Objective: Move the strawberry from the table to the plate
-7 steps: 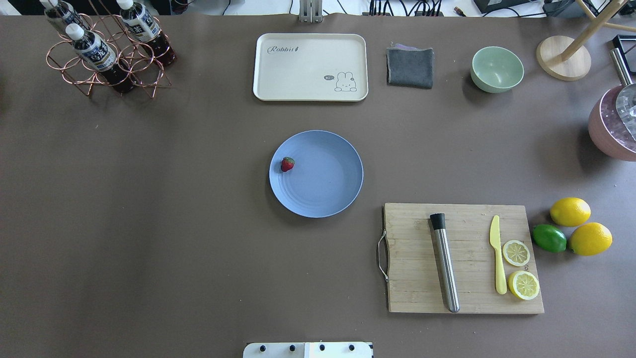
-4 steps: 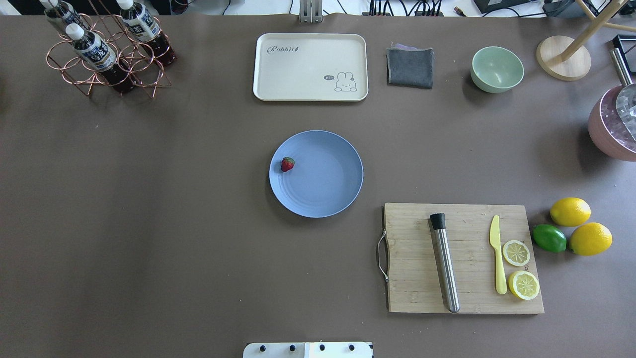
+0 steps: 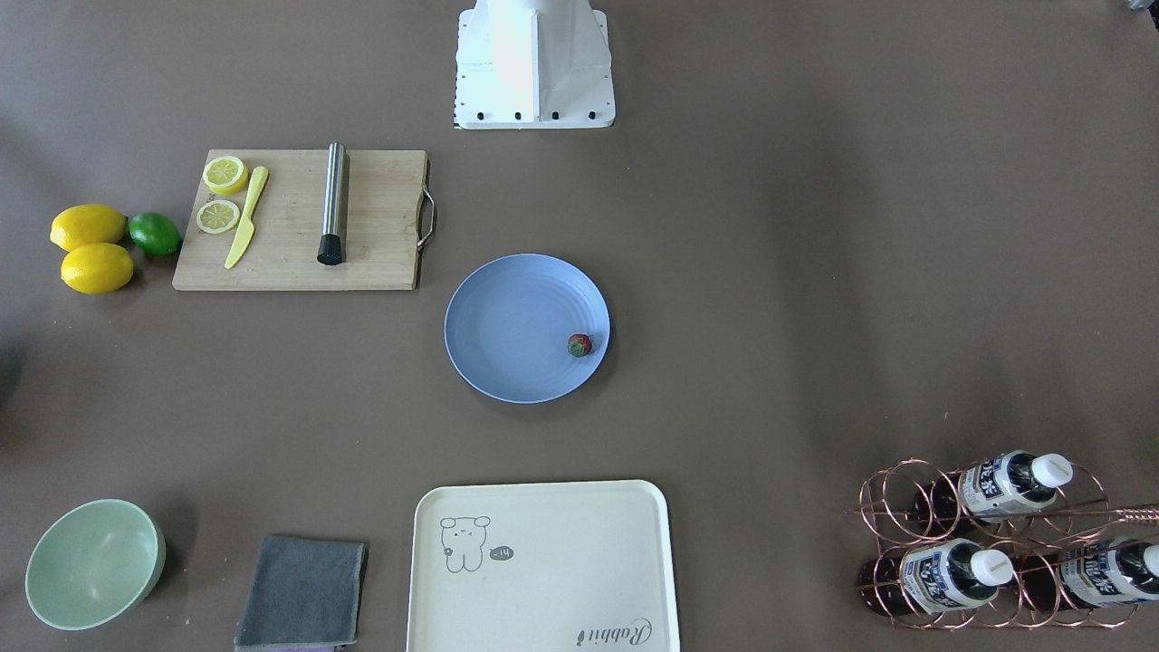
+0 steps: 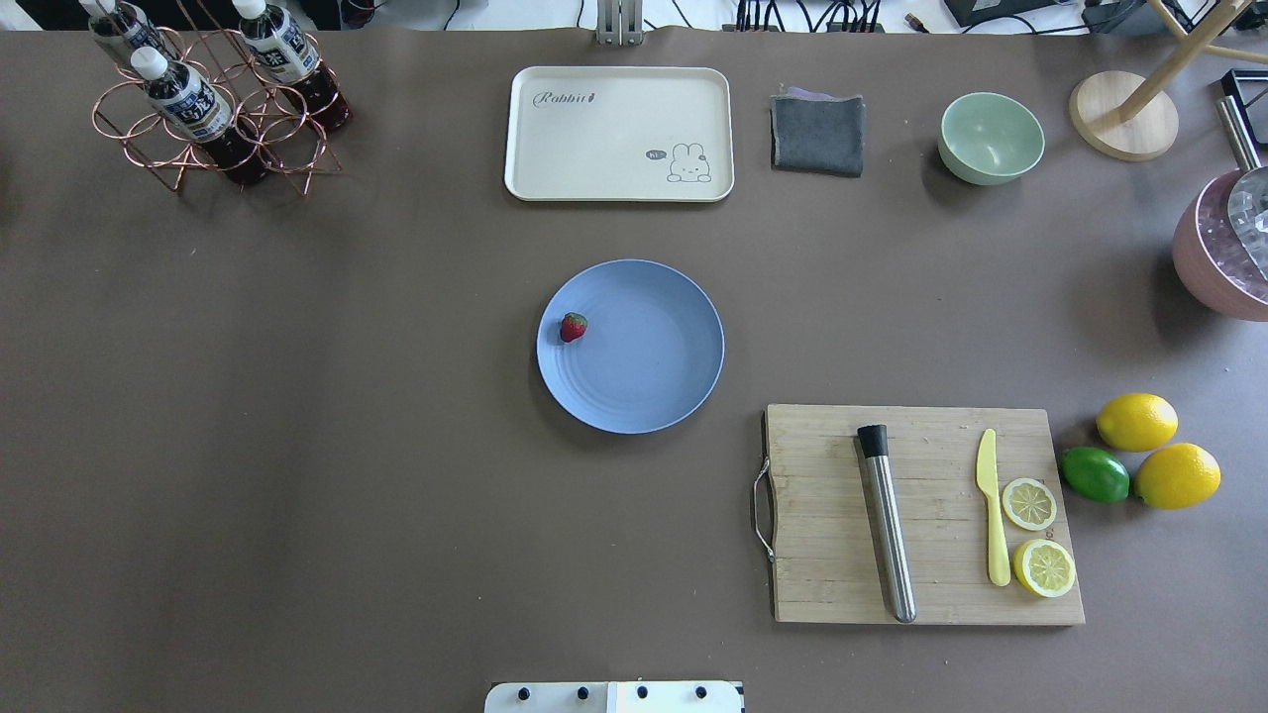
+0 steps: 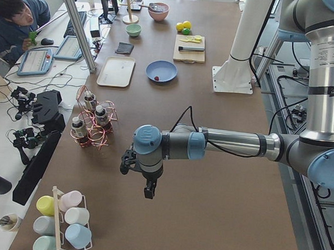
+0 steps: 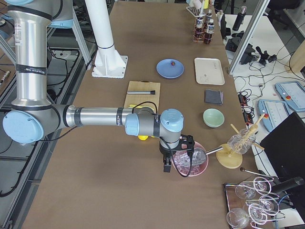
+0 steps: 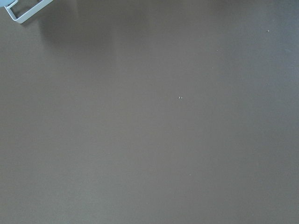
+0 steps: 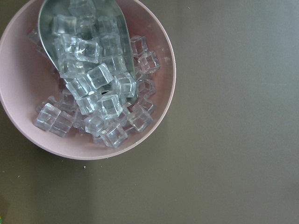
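The small red strawberry (image 4: 573, 327) (image 3: 579, 344) lies inside the round light-blue plate (image 4: 649, 381) (image 3: 507, 335), close to the rim on the robot's left side, at the middle of the brown table (image 4: 297, 446). Both arms are off to the table's ends and show only in the side views. The left gripper (image 5: 147, 188) hangs over bare table beyond the bottle rack. The right gripper (image 6: 167, 166) hangs beside the pink bowl of ice. I cannot tell whether either is open or shut. Nothing touches the strawberry.
A wooden cutting board (image 4: 832, 584) with a steel muddler, yellow knife and lemon slices lies right of the plate, with lemons (image 4: 1136, 421) and a lime (image 4: 1095, 474) beside it. Behind stand a cream tray (image 4: 619, 134), grey cloth (image 4: 817, 134), green bowl (image 4: 991, 137), bottle rack (image 4: 213, 99) and an ice bowl (image 8: 88, 79). A person (image 5: 16, 16) sits at a desk.
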`<state>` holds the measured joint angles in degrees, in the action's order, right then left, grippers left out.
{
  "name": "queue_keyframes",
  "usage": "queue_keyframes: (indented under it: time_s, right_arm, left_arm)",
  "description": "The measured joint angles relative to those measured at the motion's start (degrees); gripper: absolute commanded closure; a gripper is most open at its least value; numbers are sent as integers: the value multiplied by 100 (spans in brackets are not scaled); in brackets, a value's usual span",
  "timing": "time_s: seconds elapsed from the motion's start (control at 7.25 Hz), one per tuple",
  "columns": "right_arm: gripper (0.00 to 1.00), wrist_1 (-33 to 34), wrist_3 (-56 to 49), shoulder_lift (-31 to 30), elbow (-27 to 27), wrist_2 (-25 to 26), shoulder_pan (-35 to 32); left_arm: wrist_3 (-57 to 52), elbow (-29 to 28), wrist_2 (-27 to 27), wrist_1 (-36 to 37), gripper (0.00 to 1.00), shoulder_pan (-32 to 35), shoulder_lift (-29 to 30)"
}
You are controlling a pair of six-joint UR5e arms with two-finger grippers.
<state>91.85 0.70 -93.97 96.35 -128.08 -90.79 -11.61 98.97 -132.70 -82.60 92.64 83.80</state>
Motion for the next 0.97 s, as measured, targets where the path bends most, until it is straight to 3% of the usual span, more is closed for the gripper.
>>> queue_keyframes:
  time_s: [0.97]
  right_arm:
    - [0,8,9,-4,-85,-6,8]
  left_arm:
    - [-5,0,4,-1,1,0,62]
